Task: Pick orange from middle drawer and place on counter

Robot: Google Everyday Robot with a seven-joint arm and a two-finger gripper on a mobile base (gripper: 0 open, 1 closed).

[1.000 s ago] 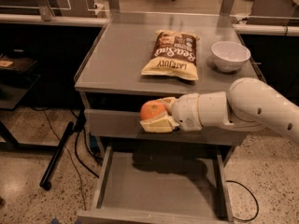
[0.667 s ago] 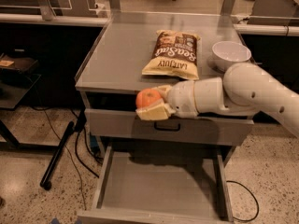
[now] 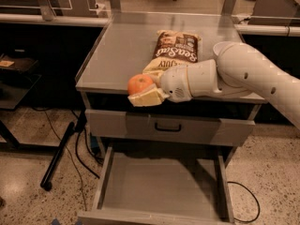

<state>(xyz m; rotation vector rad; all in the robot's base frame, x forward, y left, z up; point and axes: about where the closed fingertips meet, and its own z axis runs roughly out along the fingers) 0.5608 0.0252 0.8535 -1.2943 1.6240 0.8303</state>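
The counter (image 3: 117, 55) is spread across the upper middle of the frame, a broad grey metal top with thin raised rims along its sides. The white arm (image 3: 253, 74) is reached in from the right edge and laid across the counter's front right part. At the bottom centre the middle drawer (image 3: 159, 191) is seen pulled out, its flat grey floor and low side walls in view. Above it, a closed drawer front (image 3: 126, 125) with a dark loop handle (image 3: 168, 126) is set just under the counter's front edge. A brown and yellow chip bag (image 3: 177, 50) is laid flat on the counter, its lower end hidden behind the arm. The gripper (image 3: 140, 93) is held at the counter's front edge, left of centre, and is closed around the orange (image 3: 139, 83); one pale finger (image 3: 147, 98) is seen beneath the fruit. The orange is held at that front edge, well above the open drawer; whether it touches the counter cannot be told.
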